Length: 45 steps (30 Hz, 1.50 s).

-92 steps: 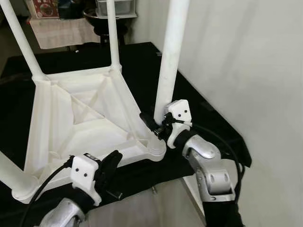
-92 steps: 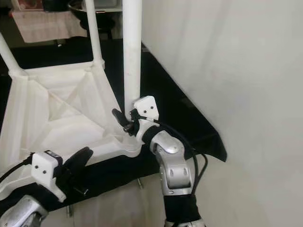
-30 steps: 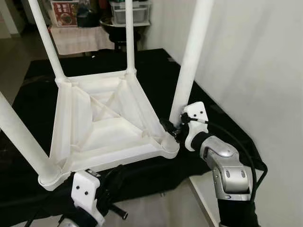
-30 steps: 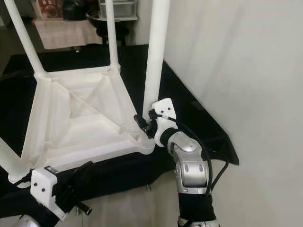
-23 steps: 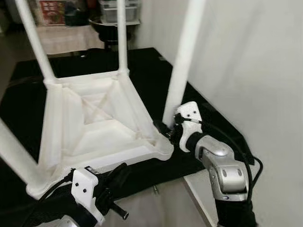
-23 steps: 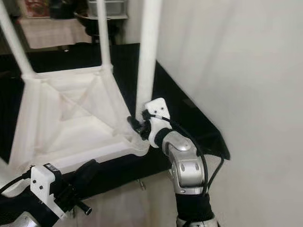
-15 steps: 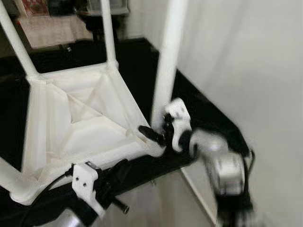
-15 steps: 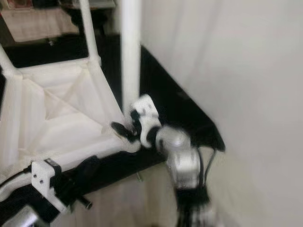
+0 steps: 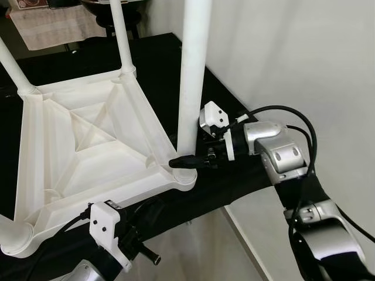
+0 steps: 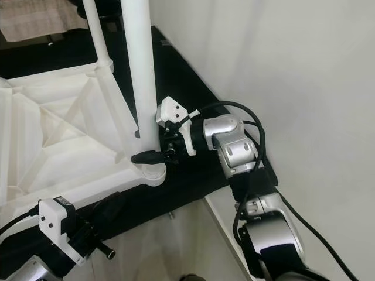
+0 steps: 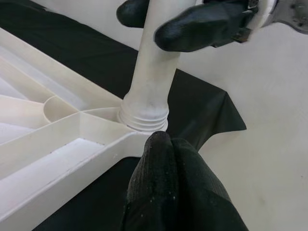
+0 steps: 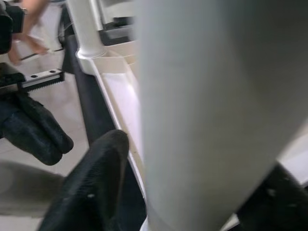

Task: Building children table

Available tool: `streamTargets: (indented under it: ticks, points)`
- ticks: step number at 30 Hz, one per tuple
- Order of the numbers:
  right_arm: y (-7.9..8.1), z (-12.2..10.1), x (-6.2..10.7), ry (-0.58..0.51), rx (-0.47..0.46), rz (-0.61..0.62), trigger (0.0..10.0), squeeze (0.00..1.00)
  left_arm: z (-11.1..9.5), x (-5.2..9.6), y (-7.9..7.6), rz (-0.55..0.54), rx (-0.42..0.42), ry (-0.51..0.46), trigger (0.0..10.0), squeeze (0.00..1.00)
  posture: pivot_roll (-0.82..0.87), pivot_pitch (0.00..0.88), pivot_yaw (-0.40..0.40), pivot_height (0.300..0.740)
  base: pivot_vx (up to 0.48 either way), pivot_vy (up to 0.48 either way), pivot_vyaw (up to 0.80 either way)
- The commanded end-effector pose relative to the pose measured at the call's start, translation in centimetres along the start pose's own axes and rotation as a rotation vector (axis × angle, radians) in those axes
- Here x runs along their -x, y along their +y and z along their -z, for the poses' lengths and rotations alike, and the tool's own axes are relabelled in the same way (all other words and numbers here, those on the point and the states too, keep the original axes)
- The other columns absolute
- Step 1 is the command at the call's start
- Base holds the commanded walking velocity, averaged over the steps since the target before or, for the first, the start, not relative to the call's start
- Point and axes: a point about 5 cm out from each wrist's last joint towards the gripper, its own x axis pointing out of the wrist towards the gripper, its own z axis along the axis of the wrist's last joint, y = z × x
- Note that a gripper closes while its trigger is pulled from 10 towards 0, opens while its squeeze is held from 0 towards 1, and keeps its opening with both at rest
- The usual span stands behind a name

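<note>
An upturned white plastic children's table [image 9: 88, 146] rests on a black cloth [image 9: 246, 175], its near right corner close to the cloth's near edge. The right gripper [image 9: 190, 159] straddles the base of the near right table leg [image 9: 192, 70], one finger on each side, just above the threaded socket [image 11: 143, 114]. The left gripper [image 11: 163, 187], fingers pressed together and holding nothing, sits low beside the tabletop's near edge, pointing toward that socket. A white wall [image 9: 304, 52] stands at right.
</note>
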Motion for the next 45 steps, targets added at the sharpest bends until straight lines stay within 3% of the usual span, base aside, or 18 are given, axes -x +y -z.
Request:
streamTargets:
  ticks: [1, 9, 13, 16, 17, 20, 21, 22, 23, 25, 30, 31, 35, 36, 38, 39, 41, 45]
  points:
    - [-0.1, 0.4, -0.7, -0.001, 0.005, -0.068, 0.0, 0.0, 0.0, 0.2, -0.2, -0.012, -0.018, 0.014, 10.0, 0.0, -0.05, 0.159, -0.068, 0.74, 0.0, 0.0, 0.0]
    - [-0.3, 1.4, -0.2, 0.017, -0.024, -0.061, 0.0, 0.0, -0.1, 0.3, -0.1, -0.037, -0.058, 0.011, 10.0, 0.0, -0.05, 0.163, -0.072, 0.74, 0.0, 0.0, 0.0]
    - [0.1, 4.0, 1.8, 0.0, -0.122, 0.169, 0.0, 0.0, -0.3, 0.8, 0.2, -0.115, -0.147, 0.019, 10.0, 0.0, -0.07, 0.169, -0.075, 0.74, 0.0, 0.0, 0.0]
    - [0.5, 4.7, 2.1, -0.015, -0.151, 0.23, 0.0, 0.0, -0.3, 1.1, 0.4, -0.144, -0.178, 0.026, 10.0, 0.0, -0.07, 0.169, -0.074, 0.74, 0.0, 0.0, 0.0]
    - [3.0, 6.5, 1.4, -0.063, -0.235, 0.384, 0.0, 0.0, -0.2, 2.0, 0.6, -0.204, -0.205, 0.043, 10.0, 0.0, -0.08, 0.171, -0.07, 0.74, 0.0, 0.0, 0.0]
    - [4.3, 7.1, 0.8, -0.063, -0.271, 0.503, 0.0, 0.0, -0.2, 2.4, 0.6, -0.222, -0.201, 0.05, 10.0, 0.0, -0.08, 0.172, -0.065, 0.74, 0.0, 0.0, 0.0]
    - [6.4, 8.7, 1.1, 0.077, -0.307, 0.853, 0.0, 0.0, -0.1, 2.9, 0.5, -0.233, -0.188, 0.057, 10.0, 0.0, -0.08, 0.17, -0.063, 0.74, 0.0, 0.0, 0.0]
    - [6.4, 8.7, 1.1, 0.077, -0.307, 0.853, 0.0, 0.0, -0.1, 2.9, 0.5, -0.233, -0.188, 0.057, 10.0, 0.0, -0.08, 0.17, -0.063, 0.74, 0.0, 0.0, 0.0]
    - [6.9, 9.0, 1.4, 0.119, -0.311, 0.945, 0.0, 0.0, 0.0, 3.0, 0.5, -0.234, -0.185, 0.058, 10.0, 0.0, -0.08, 0.17, -0.063, 0.74, 0.0, 0.0, 0.0]
    - [7.1, 9.2, 1.6, 0.139, -0.31, 0.978, 0.0, 0.0, 0.0, 3.0, 0.5, -0.234, -0.184, 0.058, 10.0, 0.0, -0.08, 0.17, -0.063, 0.74, 0.0, 0.0, 0.0]
    - [6.5, 7.8, 0.3, 0.052, -0.292, 0.894, 0.0, 0.0, 0.2, 1.5, 0.8, -0.138, -0.156, 0.014, 10.0, 0.0, -0.08, 0.141, -0.071, 0.74, 0.0, 0.0, 0.0]
    - [6.4, 7.4, -0.3, 0.021, -0.303, 0.861, 10.0, 0.0, 0.2, 1.4, 0.8, -0.128, -0.154, 0.012, 10.0, 0.0, -0.07, 0.14, -0.073, 0.74, 0.0, 0.0, 0.0]
    - [6.3, 6.9, -0.8, -0.016, -0.31, 0.829, 10.0, 0.0, 0.2, 1.4, 0.8, -0.124, -0.151, 0.009, 10.0, 0.0, -0.07, 0.138, -0.073, 0.74, 0.0, 0.0, 0.0]
    - [6.3, 5.7, -1.5, -0.101, -0.301, 0.72, 10.0, 0.11, 0.3, 1.3, 0.8, -0.129, -0.149, 0.004, 10.0, 0.0, -0.07, 0.132, -0.069, 0.74, 0.0, 0.0, 0.0]
    - [6.5, 4.8, -1.9, -0.157, -0.292, 0.644, 10.0, 0.11, 0.3, 1.3, 0.8, -0.134, -0.148, 0.001, 10.0, 0.0, -0.07, 0.131, -0.069, 0.74, 0.0, 0.0, 0.0]
    - [6.8, 3.8, -2.2, -0.208, -0.288, 0.569, 10.0, 1.0, 0.4, 1.4, 0.7, -0.139, -0.147, 0.0, 10.0, 0.0, -0.07, 0.126, -0.07, 0.74, 0.0, 0.0, 0.0]
    - [6.6, 2.6, -1.9, -0.274, -0.247, 0.437, 10.0, 1.0, 0.4, 1.4, 0.7, -0.143, -0.144, -0.003, 10.0, 0.0, -0.06, 0.119, -0.071, 0.74, 0.0, 0.0, 0.0]
    - [6.1, 2.4, -1.6, -0.267, -0.183, 0.338, 10.0, 1.0, 0.5, 1.3, 0.7, -0.142, -0.142, -0.006, 10.0, 0.0, -0.05, 0.117, -0.069, 0.74, 0.0, 0.0, 0.0]
